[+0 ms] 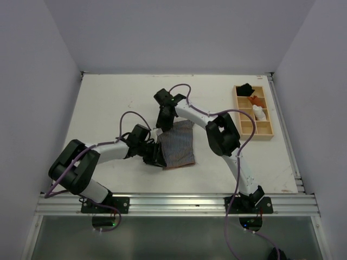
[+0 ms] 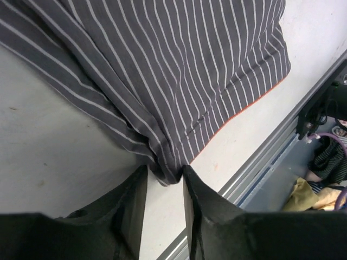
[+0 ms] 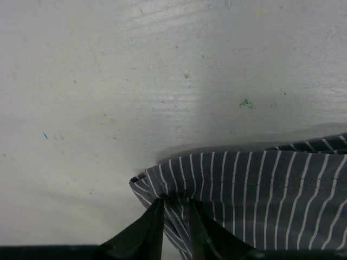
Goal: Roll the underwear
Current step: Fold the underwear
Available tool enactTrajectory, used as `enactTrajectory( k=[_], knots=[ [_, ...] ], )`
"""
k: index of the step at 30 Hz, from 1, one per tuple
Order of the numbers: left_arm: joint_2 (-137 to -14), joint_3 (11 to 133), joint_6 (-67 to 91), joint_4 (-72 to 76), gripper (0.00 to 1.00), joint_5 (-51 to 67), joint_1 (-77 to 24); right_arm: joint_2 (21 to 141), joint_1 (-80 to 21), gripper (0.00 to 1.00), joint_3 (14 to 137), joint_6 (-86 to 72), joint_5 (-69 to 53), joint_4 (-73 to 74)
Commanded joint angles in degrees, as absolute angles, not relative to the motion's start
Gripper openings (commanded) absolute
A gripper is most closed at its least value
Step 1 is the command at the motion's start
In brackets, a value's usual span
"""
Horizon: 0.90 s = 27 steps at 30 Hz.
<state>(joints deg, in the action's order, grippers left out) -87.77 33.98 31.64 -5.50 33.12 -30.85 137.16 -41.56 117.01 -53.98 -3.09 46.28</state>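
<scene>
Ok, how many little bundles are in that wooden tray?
3, all in the tray: a black one at the far end, an orange one just nearer, a white one nearer still. Smaller ones could be hidden beneath.

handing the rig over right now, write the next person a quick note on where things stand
Grip: the left gripper is partly open at the near left corner of the underwear; the right gripper is partly open at its far left corner.
Where: the underwear lies spread out on the table, between the two arms.
Done: both grippers are at the left corners.
Left: the whole roll. No fold or rolled turn shows in the cloth yet.
</scene>
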Motion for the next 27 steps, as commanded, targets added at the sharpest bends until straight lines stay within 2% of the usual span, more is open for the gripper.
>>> enactTrajectory(
  k=[1, 6, 12, 20, 27],
  knots=[
    [-85.7, 37.43, 31.46, -11.05, 0.38, 27.42, -30.68, 131.49, -40.08, 0.31, 118.12, -51.51, -4.04, 48.68],
    [-81.3, 43.67, 32.43, -18.36, 0.48, 24.8, -30.32, 126.74, -37.54, 0.37, 118.21, -46.76, -3.96, 51.67],
    [-82.78, 53.86, 30.6, -25.92, 0.51, 16.11, -28.4, 119.54, -35.51, 0.39, 114.18, -42.54, -2.02, 56.6],
    [-98.94, 65.47, 26.98, -26.81, 0.47, 13.53, -24.35, 105.66, -35.51, 0.38, 89.67, -42.19, -2.02, 52.74],
    [-101.51, 64.6, 28.21, -18.81, 0.44, 21.09, -24.35, 98.62, -36.3, 0.31, 74.64, -42.8, -4.92, 45.54]
  ],
)
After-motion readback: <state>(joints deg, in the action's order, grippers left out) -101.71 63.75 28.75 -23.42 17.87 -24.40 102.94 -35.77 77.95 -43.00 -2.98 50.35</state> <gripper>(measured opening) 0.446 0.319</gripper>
